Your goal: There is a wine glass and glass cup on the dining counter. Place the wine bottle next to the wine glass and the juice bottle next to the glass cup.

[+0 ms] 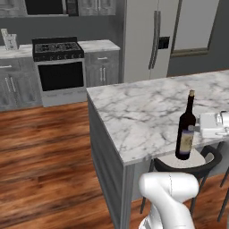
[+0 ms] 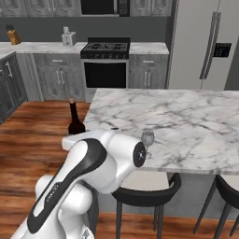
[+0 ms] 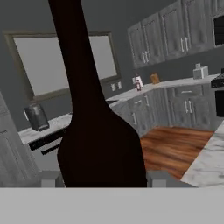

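Note:
My gripper (image 1: 192, 129) is shut on the wine bottle (image 1: 185, 129), a tall dark bottle with a tan cork and a pale label. The bottle stands upright in the grip, by the near edge of the dining counter (image 1: 143, 107). From the right it shows as the wine bottle (image 2: 74, 119) just left of the dining counter's (image 2: 186, 116) corner, over the floor. In the hand view the wine bottle (image 3: 98, 144) rises dark between my fingertips (image 3: 49, 179). The wine glass (image 2: 147, 139) stands near the counter's front edge. The glass cup is out of view. A small red-and-white thing (image 3: 138, 82) on a far worktop is too small to name.
Black stools (image 2: 144, 196) stand under the counter's near side. A stove (image 1: 60, 67) and grey cabinets line the back wall, with a fridge (image 1: 147, 40) to the right. A wooden floor (image 1: 44, 152) lies left of the counter.

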### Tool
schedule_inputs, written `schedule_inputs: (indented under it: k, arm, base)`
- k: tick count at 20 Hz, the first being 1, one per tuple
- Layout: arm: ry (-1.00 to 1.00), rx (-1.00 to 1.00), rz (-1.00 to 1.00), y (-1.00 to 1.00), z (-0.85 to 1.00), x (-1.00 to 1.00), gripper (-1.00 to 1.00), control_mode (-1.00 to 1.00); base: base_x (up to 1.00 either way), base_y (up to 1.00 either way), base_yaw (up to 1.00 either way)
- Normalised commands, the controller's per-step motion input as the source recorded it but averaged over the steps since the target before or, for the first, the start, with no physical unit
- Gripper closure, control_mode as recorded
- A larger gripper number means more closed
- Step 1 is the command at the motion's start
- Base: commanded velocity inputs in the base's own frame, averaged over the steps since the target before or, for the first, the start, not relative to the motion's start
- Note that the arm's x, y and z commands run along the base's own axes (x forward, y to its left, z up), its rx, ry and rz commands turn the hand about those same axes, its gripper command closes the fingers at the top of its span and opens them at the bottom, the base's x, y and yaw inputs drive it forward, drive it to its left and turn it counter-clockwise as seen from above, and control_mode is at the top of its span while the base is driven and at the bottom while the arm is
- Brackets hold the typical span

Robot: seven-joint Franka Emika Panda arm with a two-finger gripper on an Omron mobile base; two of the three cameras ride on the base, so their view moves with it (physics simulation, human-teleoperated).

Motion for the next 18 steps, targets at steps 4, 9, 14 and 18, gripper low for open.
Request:
schedule_inputs:
  k: [4,9,14,18]
  arm:
    - [0.00,-0.08,-0.36,0.00,-0.40,0.53,1.00,-1.00]
    - [0.00,-0.01,-0.27,-0.01,-0.41,0.37,1.00,-1.00]
    - [-0.01,0.03,-0.03,-0.01,-0.05,0.01,1.00,-1.00]
    - [-0.01,0.01,-0.04,-0.19,-0.03,0.31,1.00,-1.00]
  base:
    - [0.00,0.00,0.00]
    - [0.00,0.00,0.00]
    - [0.00,0.00,0.00]
    - [0.00,0.00,0.00]
